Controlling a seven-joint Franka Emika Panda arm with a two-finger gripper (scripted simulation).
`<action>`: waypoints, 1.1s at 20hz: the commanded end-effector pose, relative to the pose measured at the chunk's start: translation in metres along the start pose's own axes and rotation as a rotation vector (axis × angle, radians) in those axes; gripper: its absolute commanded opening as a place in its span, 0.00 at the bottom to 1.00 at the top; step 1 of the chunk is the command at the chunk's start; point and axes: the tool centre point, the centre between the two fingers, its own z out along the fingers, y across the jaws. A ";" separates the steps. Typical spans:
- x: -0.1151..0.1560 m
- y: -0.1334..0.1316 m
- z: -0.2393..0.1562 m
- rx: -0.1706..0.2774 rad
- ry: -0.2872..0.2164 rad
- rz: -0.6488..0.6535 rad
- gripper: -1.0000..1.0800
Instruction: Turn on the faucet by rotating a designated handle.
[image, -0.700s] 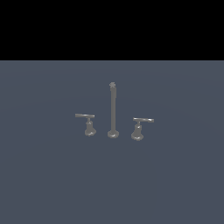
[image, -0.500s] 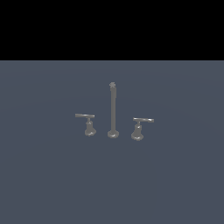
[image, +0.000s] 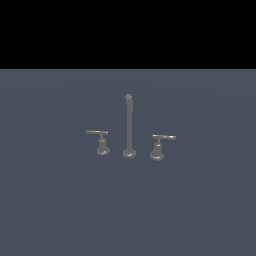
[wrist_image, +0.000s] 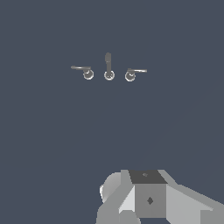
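The faucet is a dull-grey three-piece set with a tall thin spout post (image: 129, 125) on a round foot. The handle (image: 158, 148), a flat bar on a flared base, stands on the exterior view's right of the post and looks slightly larger. Its twin lever (image: 102, 146) stands on the exterior view's left. No gripper shows in the exterior view. The wrist view shows the post (wrist_image: 108, 65) between two levers far off; I cannot tell which lever is the handle. A blocky grey-white part of the gripper (wrist_image: 148, 197) fills that frame's edge, well short of the faucet, its fingertips not distinguishable.
The set stands on a flat blue-grey surface (image: 60, 210) that spreads all around it. A black band (image: 128, 30) lies beyond the surface's far edge.
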 end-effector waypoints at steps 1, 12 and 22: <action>0.006 -0.003 0.010 0.000 -0.001 0.040 0.00; 0.053 -0.017 0.074 0.003 -0.002 0.309 0.00; 0.104 -0.018 0.140 0.006 -0.004 0.579 0.00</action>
